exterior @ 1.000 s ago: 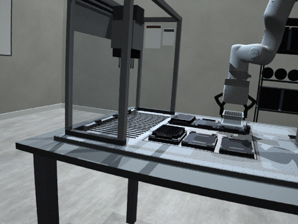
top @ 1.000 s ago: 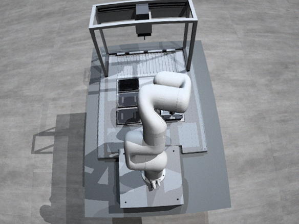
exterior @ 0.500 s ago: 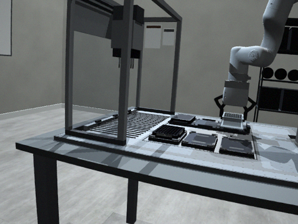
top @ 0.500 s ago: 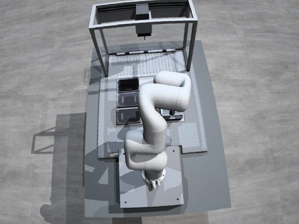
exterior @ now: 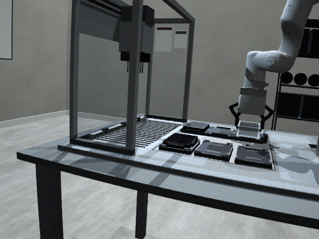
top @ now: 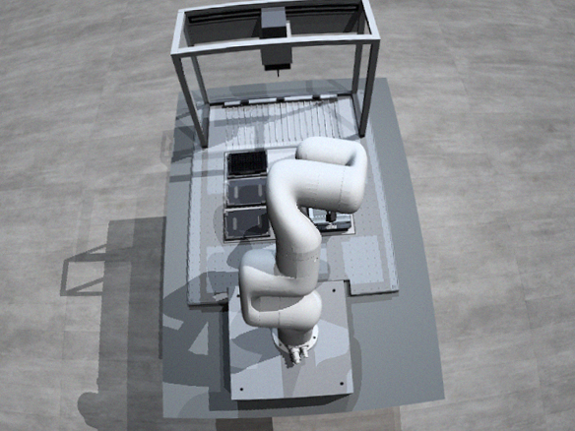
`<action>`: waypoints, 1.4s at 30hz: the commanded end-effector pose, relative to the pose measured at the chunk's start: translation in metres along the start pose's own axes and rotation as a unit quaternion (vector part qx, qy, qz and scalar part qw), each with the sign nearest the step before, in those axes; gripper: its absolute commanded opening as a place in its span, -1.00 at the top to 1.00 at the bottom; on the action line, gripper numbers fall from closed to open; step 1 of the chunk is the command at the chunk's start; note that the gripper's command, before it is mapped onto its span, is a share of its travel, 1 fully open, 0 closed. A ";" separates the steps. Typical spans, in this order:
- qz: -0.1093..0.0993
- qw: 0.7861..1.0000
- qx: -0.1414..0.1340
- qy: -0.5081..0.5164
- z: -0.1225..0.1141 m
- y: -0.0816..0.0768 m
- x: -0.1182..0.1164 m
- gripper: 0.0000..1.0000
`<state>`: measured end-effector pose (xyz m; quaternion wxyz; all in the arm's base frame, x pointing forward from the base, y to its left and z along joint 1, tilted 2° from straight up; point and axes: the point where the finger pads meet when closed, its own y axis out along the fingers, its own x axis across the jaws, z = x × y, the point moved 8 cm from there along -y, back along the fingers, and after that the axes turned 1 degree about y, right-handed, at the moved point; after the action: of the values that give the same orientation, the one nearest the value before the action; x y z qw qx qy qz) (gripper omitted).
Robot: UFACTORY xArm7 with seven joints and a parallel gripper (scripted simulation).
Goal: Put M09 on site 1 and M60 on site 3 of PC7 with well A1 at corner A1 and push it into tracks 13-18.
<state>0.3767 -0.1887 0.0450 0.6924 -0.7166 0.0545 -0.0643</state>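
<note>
The deep block (exterior: pixel 248 129) is held across its sides by the gripper (exterior: pixel 250 125), whose jaws stand wide around it, low over the carrier (exterior: pixel 222 131) at the handle end, at about three o'clock of the nests (top: pixel 245 193). It is judged rigid, fairly heavy and smooth-walled; a square grip on opposite side walls is advised.

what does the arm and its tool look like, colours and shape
The arm is glossy white, built from thick rounded tube sections with bulging joints and a faint round logo on one joint. It stands on a pale round flange. The tool has a white boxy body with black angular finger links. No loose cables show.
</note>
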 end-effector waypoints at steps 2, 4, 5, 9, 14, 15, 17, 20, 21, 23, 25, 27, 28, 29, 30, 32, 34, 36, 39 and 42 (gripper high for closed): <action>-0.002 1.000 0.000 0.000 0.000 -0.001 0.001 1.00; -0.002 1.000 0.000 0.000 0.000 -0.001 0.001 1.00; -0.002 1.000 0.000 0.000 0.000 -0.001 0.001 1.00; -0.002 1.000 0.000 0.000 0.000 -0.001 0.001 1.00; -0.002 1.000 0.000 0.000 0.000 0.000 0.001 -1.00; -0.002 1.000 0.000 0.000 0.000 0.000 0.001 -1.00; -0.002 1.000 0.000 0.000 0.000 0.000 0.001 -1.00; -0.002 1.000 0.000 0.000 0.000 0.000 0.001 -1.00; -0.002 1.000 0.000 0.000 0.000 0.000 0.001 -1.00; -0.002 1.000 0.000 0.000 0.000 0.000 0.001 -1.00; -0.002 1.000 0.000 0.000 0.000 0.000 0.001 -1.00; -0.002 1.000 0.000 0.000 0.000 0.000 0.001 -1.00; -0.002 1.000 0.000 0.000 0.000 0.000 0.001 -1.00; -0.002 1.000 0.000 0.000 0.000 0.000 0.001 -1.00; -0.002 1.000 0.000 0.000 0.000 0.000 0.001 -1.00; -0.002 1.000 0.000 0.000 0.000 0.000 0.001 -1.00; -0.002 1.000 0.000 0.000 0.000 0.000 0.001 -1.00; -0.002 1.000 0.000 0.000 0.000 0.000 0.001 -1.00; -0.002 1.000 0.000 0.000 0.000 0.000 0.001 -1.00; -0.002 1.000 0.000 0.000 0.000 0.000 0.001 -1.00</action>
<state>0.3768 -0.1887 0.0445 0.6924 -0.7166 0.0544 -0.0644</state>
